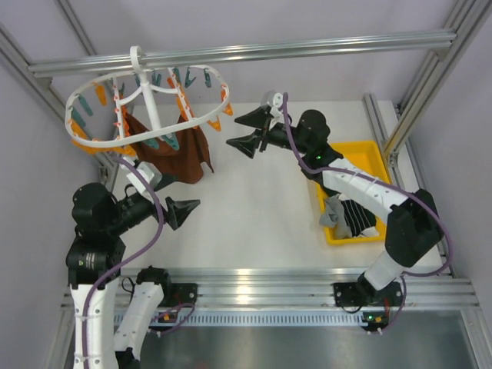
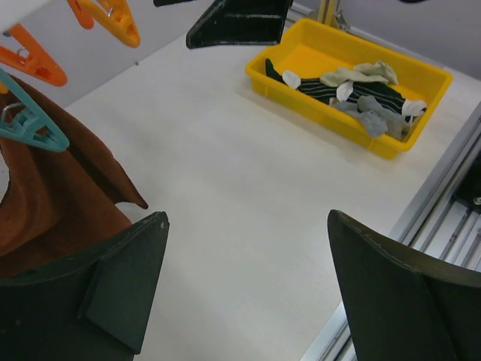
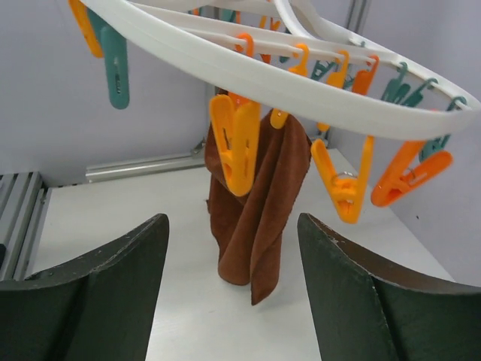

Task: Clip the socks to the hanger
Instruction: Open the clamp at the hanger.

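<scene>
Hanger (image 1: 146,104) hangs by its hook from the alu frame bar (image 1: 307,48) at upper left of the top view. It's a white ring w/ crossed spokes, orange and teal clips dangling all round. A brown cloth (image 1: 183,150) is clipped under its inner spokes and droops toward the table (image 1: 254,223).

Socks (image 1: 347,217) lie heaped in the yellow tray (image 1: 370,157) at the right edge of the table, well apart from the hanger; grey, cream and black-and-white striped ones are tangled together (can't tell how many); every sock in view is in that tray.

Left gripper (image 1: 183,213) sits over the table just in front of the cloth, jaws wide, nothing btw them. Its wrist view looks across the bare tabletop to the tray, w/ the cloth's edge beside the left finger and a teal clip (image 2: 30,128) above it.

Right gripper (image 1: 237,131) is raised just right of the ring and points at it; jaws well apart, nothing held. In its wrist view an orange clip (image 3: 234,143) hangs from the ring straight ahead, above the gap btw the fingers (image 3: 376,301) and touching neither. The cloth hangs behind that clip; a second orange clip (image 3: 342,184) hangs a bit to the right.
</scene>
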### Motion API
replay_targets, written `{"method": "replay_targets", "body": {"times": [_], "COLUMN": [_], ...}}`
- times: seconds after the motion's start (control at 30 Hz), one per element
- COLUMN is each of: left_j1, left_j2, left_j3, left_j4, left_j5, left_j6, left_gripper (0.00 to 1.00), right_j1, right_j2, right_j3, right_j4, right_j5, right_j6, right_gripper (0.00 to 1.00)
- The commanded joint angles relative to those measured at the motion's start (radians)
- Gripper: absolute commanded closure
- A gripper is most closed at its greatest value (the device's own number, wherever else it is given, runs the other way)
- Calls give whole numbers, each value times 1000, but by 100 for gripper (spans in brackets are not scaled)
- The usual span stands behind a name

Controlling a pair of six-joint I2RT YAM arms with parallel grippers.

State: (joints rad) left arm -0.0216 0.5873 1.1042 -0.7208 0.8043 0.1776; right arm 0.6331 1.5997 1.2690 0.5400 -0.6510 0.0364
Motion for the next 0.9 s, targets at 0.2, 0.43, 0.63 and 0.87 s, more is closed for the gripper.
{"method": "replay_targets", "body": {"times": [0.2,0.43,0.63,0.87], "left_j1": [2,0,2,0], "left_j2": [6,32,45,63], "left_j3": [5,37,25,29], "left_j4": [170,173,265,333], "left_j5": [30,-2,-31,-65], "left_j6": [-124,-147,-247,-332], "left_gripper": [9,9,10,12], "right_j1": [68,74,100,123], "right_j2": [123,180,172,175], "right_j3": [157,230,208,222], "right_j4": [144,149,143,117], "right_j5": [4,-4,-35,-50], "right_j6": [-59,-41,-49,-47], "right_gripper": [35,47,60,87]}}
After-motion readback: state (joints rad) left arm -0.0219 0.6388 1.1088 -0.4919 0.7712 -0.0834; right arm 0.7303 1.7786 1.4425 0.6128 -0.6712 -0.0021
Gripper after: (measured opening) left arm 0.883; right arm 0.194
